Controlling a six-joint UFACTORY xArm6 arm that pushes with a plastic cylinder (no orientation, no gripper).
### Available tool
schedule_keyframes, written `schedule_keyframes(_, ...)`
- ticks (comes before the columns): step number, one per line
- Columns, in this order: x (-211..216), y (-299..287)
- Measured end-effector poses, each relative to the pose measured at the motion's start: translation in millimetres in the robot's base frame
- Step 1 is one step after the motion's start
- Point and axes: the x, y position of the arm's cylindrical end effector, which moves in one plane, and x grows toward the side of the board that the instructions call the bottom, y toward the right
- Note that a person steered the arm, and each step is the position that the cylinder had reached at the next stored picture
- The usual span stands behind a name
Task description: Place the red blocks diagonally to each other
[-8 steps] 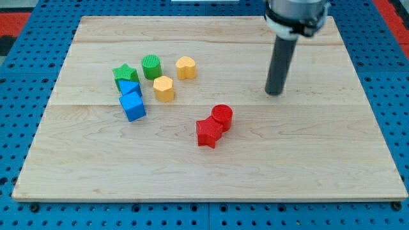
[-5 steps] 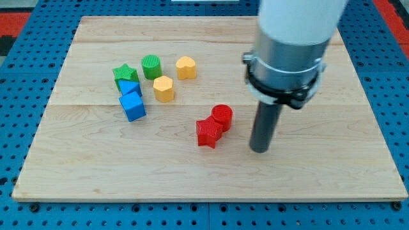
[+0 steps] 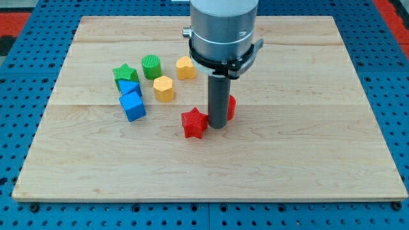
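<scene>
My tip [image 3: 218, 126] down mid-board between red star block [image 3: 193, 123] and partly hidden red block [image 3: 231, 107] behind rod, no jaws on rig; other blocks well off toward wooden board [image 3: 307, 166] left edge.

- pale wooden board [image 3: 307, 160] under my tip [image 3: 218, 126]; plank seams run across the view, grain visible
- blue pegboard [image 3: 19, 96] with regular dark holes rings the board on every side
- red pegboard patches at the view's top corners [image 3: 13, 16], well away from my tip
- light is even; soft shadows only
</scene>
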Motion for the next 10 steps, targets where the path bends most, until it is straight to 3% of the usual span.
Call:
schedule_keyframes(4,-34,70)
schedule_keyframes(6,-71,18)
schedule_keyframes(7,-38,-15)
schedule_keyframes(8,-51,-64)
schedule_keyframes(9,-56,-78)
schedule_keyframes(10,-35,-40)
